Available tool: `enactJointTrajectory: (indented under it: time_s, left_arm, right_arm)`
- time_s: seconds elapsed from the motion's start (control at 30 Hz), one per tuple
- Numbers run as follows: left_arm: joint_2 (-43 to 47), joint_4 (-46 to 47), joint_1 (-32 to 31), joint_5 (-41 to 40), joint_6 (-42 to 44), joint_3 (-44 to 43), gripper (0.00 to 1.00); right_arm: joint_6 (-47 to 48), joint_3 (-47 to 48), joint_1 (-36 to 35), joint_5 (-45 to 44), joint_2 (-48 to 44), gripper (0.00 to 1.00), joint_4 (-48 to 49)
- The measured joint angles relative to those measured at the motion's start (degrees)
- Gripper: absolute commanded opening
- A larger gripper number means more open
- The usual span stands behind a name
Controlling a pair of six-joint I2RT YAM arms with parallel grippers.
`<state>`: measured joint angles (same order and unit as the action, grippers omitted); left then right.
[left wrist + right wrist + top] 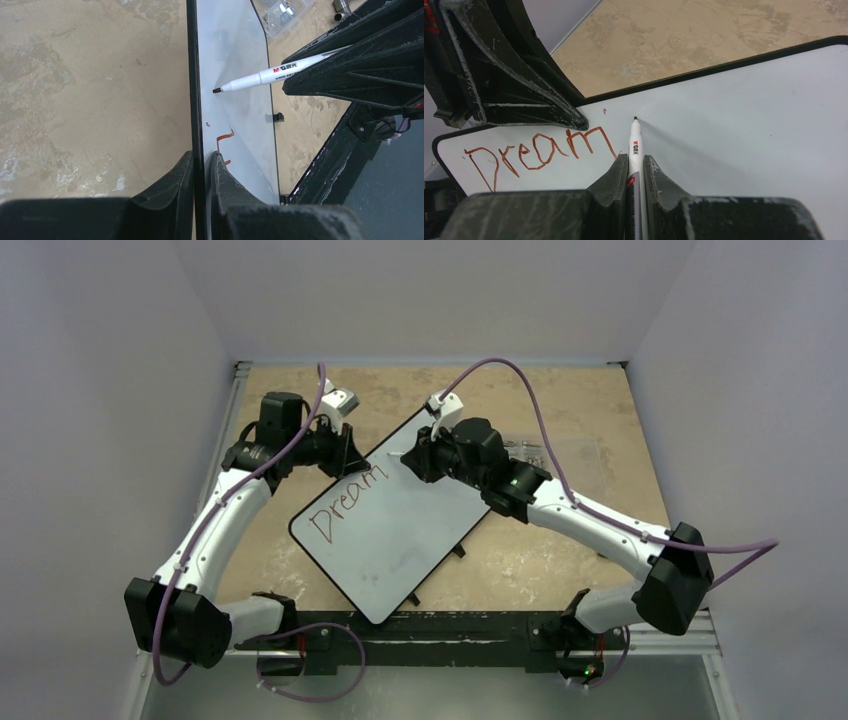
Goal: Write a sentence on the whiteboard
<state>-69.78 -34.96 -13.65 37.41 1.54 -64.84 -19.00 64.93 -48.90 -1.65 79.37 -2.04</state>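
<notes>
Smooth, faintly glossy whiteboard [400, 530]; matt, mottled tan tabletop [560, 400]; smooth white plastic marker [634, 137]; black plastic of left gripper [201, 156] and right gripper [635, 159] scuffed whitish, rough-looking along the edges

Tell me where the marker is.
In the right wrist view, the marker sits clamped in the right claw, tip at the whiteboard just right of red "Dream".

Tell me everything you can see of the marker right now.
The marker is a slim white barrel with M&G print, a red mark near the grip and a fine dark tip, uncapped. The right gripper clamps it between both fingers. Its tip points at the whiteboard, just right of the red word "Dream"; contact is unclear.
</notes>
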Motion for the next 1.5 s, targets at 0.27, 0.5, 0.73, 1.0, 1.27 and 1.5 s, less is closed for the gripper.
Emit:
enactJointTrajectory:
  time_s: [0.27, 0.5, 0.73, 1.0, 1.27, 1.5]
  left_arm:
    - [0.0, -0.1, 0.0, -0.3, 0.0, 0.0, 0.00]
    - [0.0, -0.1, 0.0, -0.2, 0.0, 0.0, 0.00]
    - [0.0, -0.3, 0.0, -0.5, 0.0, 0.0, 0.00]
    - [0.0, -0.3, 0.0, -0.6, 0.0, 0.0, 0.00]
    - [0.0, -0.2, 0.0, -0.6, 0.0, 0.0, 0.00]
    - [0.0, -0.2, 0.0, -0.5, 0.0, 0.0, 0.00]
  right_arm:
    - [0.0, 0.1, 0.2, 1.3, 0.2, 0.00, 0.3]
    - [0.0, 0.1, 0.2, 4.2, 0.5, 0.00, 1.2]
    - [0.0, -1.4, 0.3, 5.6, 0.5, 0.00, 3.3]
    - [-0.5, -5.2, 0.2, 5.7, -1.6, 0.00, 4.2]
    - [-1.1, -6.2, 0.2, 2.4, -3.0, 0.00, 2.3]
    - [-1.4, -6.4, 0.2, 0.0, -3.6, 0.00, 0.9]
